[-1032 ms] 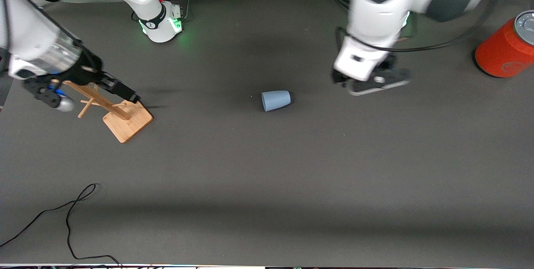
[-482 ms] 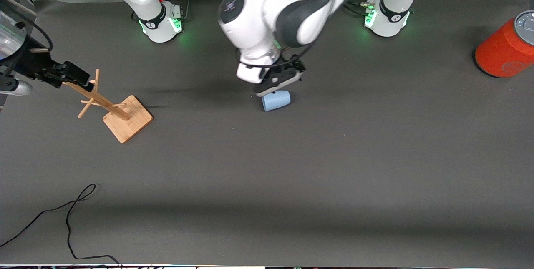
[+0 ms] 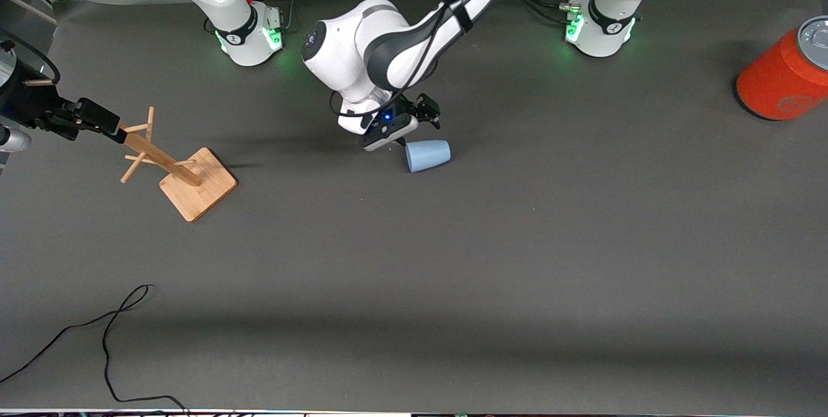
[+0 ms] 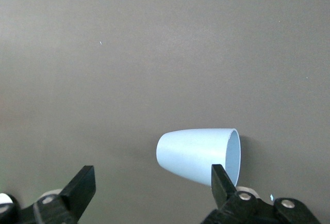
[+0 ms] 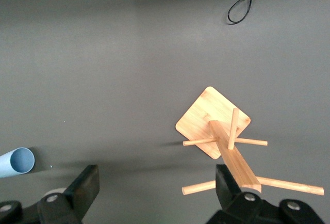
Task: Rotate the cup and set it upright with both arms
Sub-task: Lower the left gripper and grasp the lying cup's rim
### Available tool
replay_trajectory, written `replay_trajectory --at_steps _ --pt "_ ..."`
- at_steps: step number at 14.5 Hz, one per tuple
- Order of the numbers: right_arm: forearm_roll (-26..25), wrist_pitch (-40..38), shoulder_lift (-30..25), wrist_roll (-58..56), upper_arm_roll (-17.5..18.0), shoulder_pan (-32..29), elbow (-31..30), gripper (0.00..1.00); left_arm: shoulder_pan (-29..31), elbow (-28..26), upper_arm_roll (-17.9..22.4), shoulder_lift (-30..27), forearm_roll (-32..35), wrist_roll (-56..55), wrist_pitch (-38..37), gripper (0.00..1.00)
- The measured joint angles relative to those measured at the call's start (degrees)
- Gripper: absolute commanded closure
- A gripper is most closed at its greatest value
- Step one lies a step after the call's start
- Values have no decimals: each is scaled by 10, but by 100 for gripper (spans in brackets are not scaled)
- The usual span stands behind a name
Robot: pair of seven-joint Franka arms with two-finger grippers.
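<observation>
Felt-like dark grey matting point(image 3: 453, 275) covered the whole table, with a pale wall strip along the robots' edge. Seen from the front camera, a loose black cable point(image 3: 107, 333) curled at about eight o'clock of the scene, near that camera. A wooden mug tree point(image 3: 174, 168) stood on its square base toward the right arm's end of the table, at roughly nine o'clock from the cup. The cup point(image 3: 427, 155), a small pale-blue tumbler, lay on its side near the middle of the mat, its mouth turned toward the right arm's end. An orange-red can point(image 3: 786, 74) with a grey lid sat at the left arm's end, at about two o'clock from the cup and well apart from it.

The right gripper point(image 3: 97, 125) hung over the top pegs of the mug tree, its arm entering from the view's edge; in its wrist view the black fingers point(image 5: 85, 185) were spread wide with nothing between them, the tree point(image 5: 227, 141) below them.

The left arm point(image 3: 401, 42) reached from its base in a long bend across the table, elbow high, wrist turned down. The left gripper point(image 3: 404, 127) hovered at about eleven o'clock of the cup, just beside its mouth end. In its wrist view the fingers point(image 4: 221, 180) stood wide apart, holding nothing, one finger overlapping the cup's rim point(image 4: 234, 154); whether it touched could not be told.
</observation>
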Motion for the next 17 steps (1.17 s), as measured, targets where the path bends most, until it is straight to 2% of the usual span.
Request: replay_trajectory --at_steps 8,17 --pt "0 0 0 0 1 0 -2 0 -17 6 2 80 25 -7 44 0" --pt "0 0 0 0 0 0 -3 0 -17 3 6 93 28 -7 36 0"
